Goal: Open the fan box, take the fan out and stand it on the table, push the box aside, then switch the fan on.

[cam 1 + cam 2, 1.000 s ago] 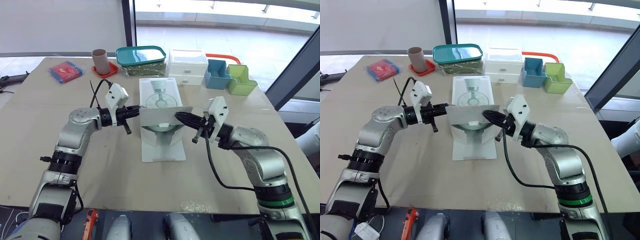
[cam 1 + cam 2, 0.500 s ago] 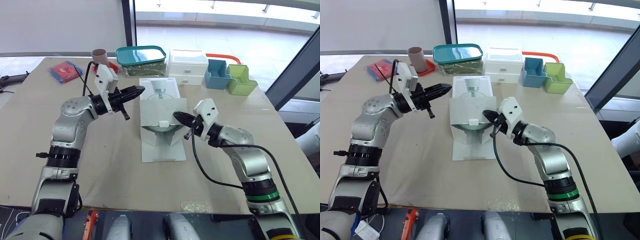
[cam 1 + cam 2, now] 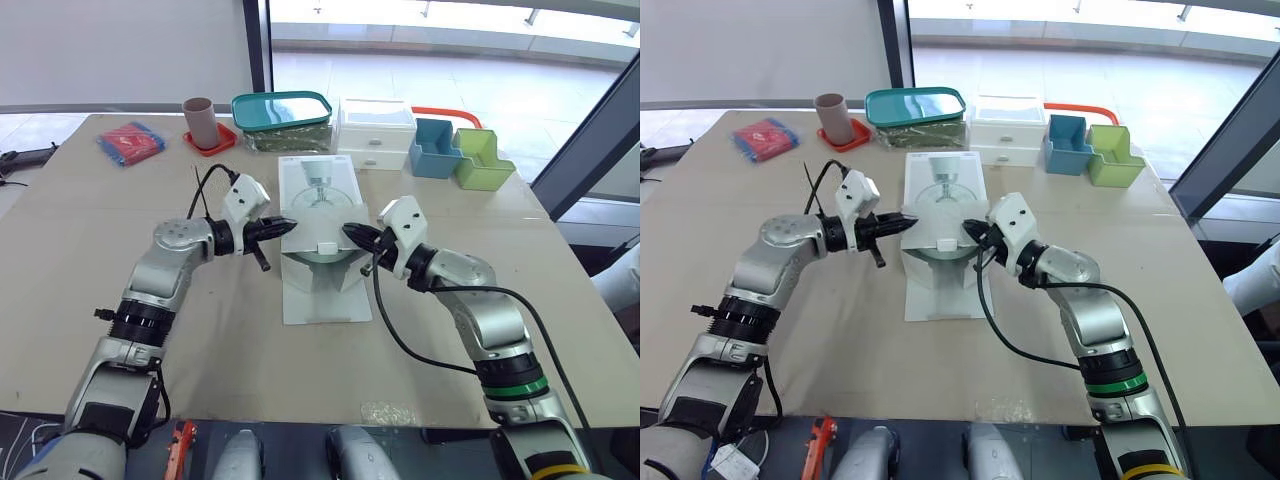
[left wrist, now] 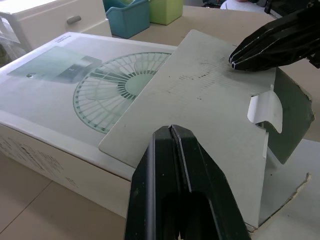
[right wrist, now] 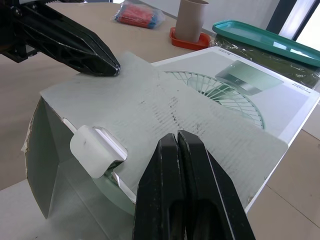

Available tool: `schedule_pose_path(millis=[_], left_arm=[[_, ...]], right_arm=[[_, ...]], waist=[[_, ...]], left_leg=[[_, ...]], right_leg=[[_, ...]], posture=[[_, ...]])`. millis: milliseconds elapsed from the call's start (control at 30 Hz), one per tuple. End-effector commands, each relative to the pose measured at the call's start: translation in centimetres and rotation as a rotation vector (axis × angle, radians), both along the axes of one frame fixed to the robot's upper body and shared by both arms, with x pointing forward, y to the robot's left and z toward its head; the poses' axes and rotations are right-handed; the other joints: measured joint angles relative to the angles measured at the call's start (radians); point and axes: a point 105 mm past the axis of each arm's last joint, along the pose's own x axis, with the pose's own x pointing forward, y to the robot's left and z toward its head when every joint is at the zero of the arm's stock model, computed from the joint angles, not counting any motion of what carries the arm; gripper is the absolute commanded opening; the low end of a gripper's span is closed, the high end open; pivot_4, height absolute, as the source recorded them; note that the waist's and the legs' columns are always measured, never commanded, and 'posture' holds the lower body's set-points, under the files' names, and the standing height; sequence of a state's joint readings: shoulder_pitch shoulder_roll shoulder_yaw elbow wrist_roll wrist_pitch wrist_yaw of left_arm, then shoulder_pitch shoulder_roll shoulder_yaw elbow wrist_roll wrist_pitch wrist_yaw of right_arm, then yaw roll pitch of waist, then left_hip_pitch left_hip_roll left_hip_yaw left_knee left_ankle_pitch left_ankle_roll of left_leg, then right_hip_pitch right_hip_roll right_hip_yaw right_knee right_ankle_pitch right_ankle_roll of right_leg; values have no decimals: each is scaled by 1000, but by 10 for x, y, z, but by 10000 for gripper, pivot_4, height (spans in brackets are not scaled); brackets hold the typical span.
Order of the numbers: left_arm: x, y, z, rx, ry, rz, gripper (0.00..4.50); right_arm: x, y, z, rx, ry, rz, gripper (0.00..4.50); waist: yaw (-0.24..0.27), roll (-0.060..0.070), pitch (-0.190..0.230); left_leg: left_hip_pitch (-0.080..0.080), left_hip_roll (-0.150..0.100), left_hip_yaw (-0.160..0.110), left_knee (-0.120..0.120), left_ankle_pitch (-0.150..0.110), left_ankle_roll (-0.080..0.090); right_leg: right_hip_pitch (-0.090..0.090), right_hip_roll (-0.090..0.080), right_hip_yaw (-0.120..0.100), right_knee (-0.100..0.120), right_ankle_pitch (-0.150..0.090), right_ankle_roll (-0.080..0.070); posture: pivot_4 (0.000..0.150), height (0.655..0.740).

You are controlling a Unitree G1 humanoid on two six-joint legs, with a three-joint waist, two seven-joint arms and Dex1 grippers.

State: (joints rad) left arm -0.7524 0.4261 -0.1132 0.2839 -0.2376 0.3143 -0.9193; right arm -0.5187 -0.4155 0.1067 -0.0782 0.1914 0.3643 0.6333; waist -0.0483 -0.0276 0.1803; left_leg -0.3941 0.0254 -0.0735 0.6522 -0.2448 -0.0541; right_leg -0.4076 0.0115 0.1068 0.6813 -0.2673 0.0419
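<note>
While the fan box (image 3: pixel 318 186) lies flat on the table (image 3: pixel 220 320) with its flap (image 3: pixel 320 236) lifted, your left gripper (image 3: pixel 289 226) and right gripper (image 3: pixel 348 231), both closed tight and empty, touch the flap's opposite edges.

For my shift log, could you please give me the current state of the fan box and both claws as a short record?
fan box: flat on the table, near end open
flap: raised, tilted back over the box top
left claw: shut, tip on the flap's left corner
right claw: shut, tip on the flap's right corner
stage: opening the box
</note>
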Motion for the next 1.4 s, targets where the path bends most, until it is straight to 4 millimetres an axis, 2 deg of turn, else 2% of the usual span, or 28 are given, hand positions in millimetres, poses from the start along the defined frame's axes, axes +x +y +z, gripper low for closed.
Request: schedule_pose_path(millis=[33, 233, 400, 567, 867, 1167, 1400], left_arm=[[0, -5, 9, 5, -30, -18, 0], [2, -7, -3, 44, 18, -22, 0], [3, -8, -6, 59, 24, -18, 0], [3, -8, -2, 47, 19, -17, 0], [3, -10, -3, 46, 17, -15, 0], [3, -8, -2, 45, 15, -8, 0], [3, -9, -1, 48, 13, -13, 0]], right_arm=[[-5, 0, 13, 2, -45, 15, 345], [-10, 0, 15, 12, -46, 27, 345], [-30, 5, 25, -22, -65, 139, 345], [-36, 8, 15, -133, -13, 137, 345], [-40, 18, 4, -177, 66, 105, 345], [-49, -3, -7, -204, 139, 36, 345], [-58, -29, -15, -241, 174, -27, 345]], waist=[[0, 0, 0], [0, 0, 0], [0, 0, 0], [0, 0, 0], [1, 0, 0], [1, 0, 0], [0, 0, 0]], left_leg=[[0, 0, 0, 0, 0, 0], [0, 0, 0, 0, 0, 0], [0, 0, 0, 0, 0, 0], [0, 0, 0, 0, 0, 0], [0, 0, 0, 0, 0, 0], [0, 0, 0, 0, 0, 0], [0, 0, 0, 0, 0, 0]], right_leg=[[0, 0, 0, 0, 0, 0], [0, 0, 0, 0, 0, 0], [0, 0, 0, 0, 0, 0], [1, 0, 0, 0, 0, 0], [1, 0, 0, 0, 0, 0], [1, 0, 0, 0, 0, 0], [1, 0, 0, 0, 0, 1]], posture=[[1500, 7400], [1500, 7400], [1500, 7400], [1500, 7400], [1500, 7400], [1500, 7400], [1500, 7400]])
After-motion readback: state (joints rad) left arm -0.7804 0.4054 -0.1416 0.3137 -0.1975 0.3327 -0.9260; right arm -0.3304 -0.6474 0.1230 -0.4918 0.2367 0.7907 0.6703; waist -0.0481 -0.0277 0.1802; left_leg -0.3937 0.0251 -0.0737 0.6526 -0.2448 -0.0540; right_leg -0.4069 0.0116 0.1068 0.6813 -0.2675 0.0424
